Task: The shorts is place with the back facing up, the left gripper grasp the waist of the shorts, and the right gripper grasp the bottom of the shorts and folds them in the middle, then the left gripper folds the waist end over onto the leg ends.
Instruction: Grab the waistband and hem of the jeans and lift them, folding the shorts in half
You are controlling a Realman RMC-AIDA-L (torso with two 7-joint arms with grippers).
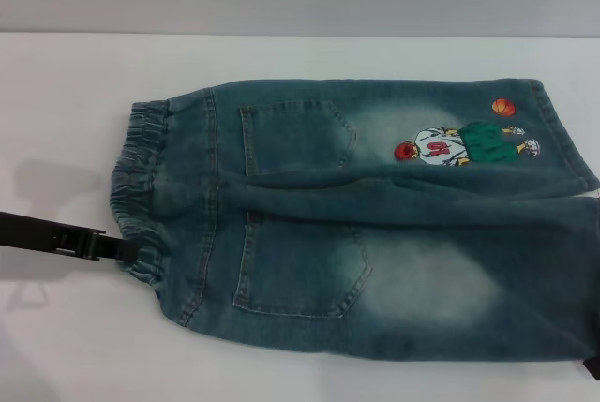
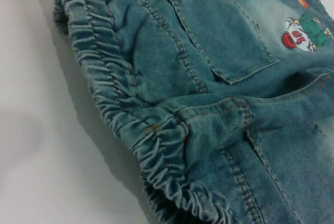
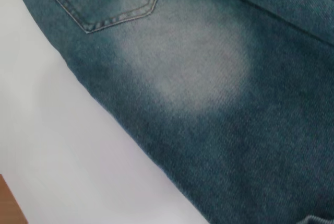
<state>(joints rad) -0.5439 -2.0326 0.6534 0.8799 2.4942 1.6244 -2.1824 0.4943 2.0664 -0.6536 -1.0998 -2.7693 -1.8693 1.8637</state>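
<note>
The black slim left pincer point(image 1: 131, 254) meets the puckered dark-blue elastic waist point(image 1: 141, 186) at its 6 o'clock corner; jaw state cannot be determined. The faded blue denim shorts point(image 1: 375, 224) lie flat, pockets up, on the white bench point(image 1: 75, 346), leg hems toward 3 o'clock, positioned for the lengthwise fold. The right pincer point(image 1: 592, 364) is barely visible near the bottom hem.

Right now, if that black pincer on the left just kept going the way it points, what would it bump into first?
The left pincer points at the shorts' ruffled waist and already appears to be at its near corner, so the waistband comes first, though depth is unclear.
</note>
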